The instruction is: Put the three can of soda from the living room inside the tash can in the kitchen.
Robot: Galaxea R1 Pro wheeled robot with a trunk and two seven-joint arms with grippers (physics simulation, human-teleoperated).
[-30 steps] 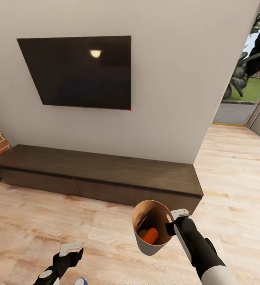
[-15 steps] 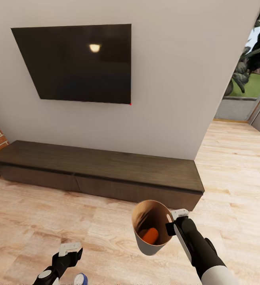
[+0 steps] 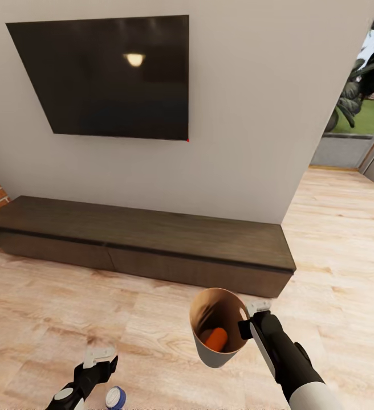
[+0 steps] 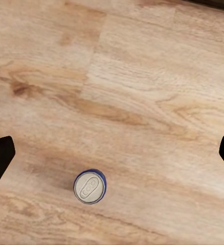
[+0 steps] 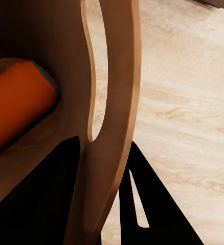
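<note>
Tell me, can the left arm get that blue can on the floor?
Probably yes. The blue can stands upright on bare wood floor, and the left gripper hangs open right above it with nothing between.

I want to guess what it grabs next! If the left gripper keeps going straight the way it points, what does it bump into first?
Probably the blue soda can standing upright on the wood floor. The left gripper is open and pointing downward, with the can roughly between its fingers, though a little off centre.

head camera overlooks floor [image 3: 50, 307]; left wrist stares straight down at it.
</note>
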